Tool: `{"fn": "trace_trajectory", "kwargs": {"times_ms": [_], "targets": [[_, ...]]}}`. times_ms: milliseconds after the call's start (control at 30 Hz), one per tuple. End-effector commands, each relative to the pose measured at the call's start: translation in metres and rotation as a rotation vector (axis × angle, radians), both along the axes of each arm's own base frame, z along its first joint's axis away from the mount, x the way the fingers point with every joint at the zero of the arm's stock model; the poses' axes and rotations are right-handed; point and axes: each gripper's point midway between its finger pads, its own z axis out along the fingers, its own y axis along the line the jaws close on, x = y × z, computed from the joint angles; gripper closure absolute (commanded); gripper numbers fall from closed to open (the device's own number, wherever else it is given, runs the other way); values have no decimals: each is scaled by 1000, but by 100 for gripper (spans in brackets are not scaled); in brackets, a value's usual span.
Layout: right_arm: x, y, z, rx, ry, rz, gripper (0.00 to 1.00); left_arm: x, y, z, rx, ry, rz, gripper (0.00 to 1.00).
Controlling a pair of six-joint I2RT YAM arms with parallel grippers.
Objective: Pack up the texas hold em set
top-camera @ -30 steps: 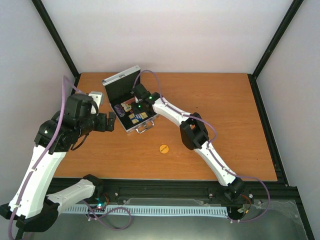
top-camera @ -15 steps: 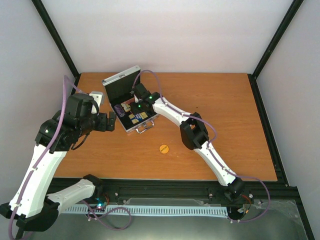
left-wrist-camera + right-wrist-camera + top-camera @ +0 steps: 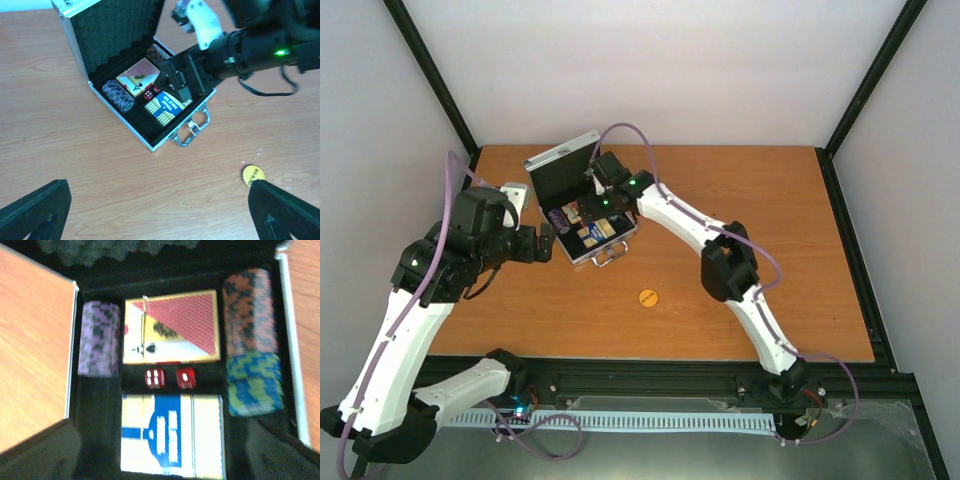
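Poker case open far-left on desk, chips, decks, dice inside; orange button outside, nearer, right. I judge button light, thin, slick: pinch across rim. Right pincer apart over case; left pincer wide apart, empty.

The case sits open on the far left part of the table, with its lid raised on the far side and its handle toward the near side. Seen from the handle side, a lone chip stack lies along the left wall. In the middle, a card deck lies next to the lid, two dice sit side by side before it, and a second card deck lies nearest the handle. Two chip stacks lie end to end along the right wall. The round button lies on the table, well apart from the case, nearer and to its right.
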Motion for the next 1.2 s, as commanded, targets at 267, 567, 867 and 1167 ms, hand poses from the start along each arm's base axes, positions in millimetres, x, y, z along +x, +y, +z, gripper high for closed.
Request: {"fn": "trace_trajectory", "kwargs": {"times_ms": [267,567,867,1167], "targets": [[-106,-110,4,-254,122,-98,0,1,-13,17,-76,-45,-43,0],[-190,-145,-61,-436,275,-61,0,-5,-16,18,-106,-48,-62,0],[-202,-158,-88,-492,319,-53,0,-18,-10,18,-118,-45,-52,0],[-204,-151,-102,-521,326,-50,5,-22,-6,16,-110,-42,-44,0]]}}
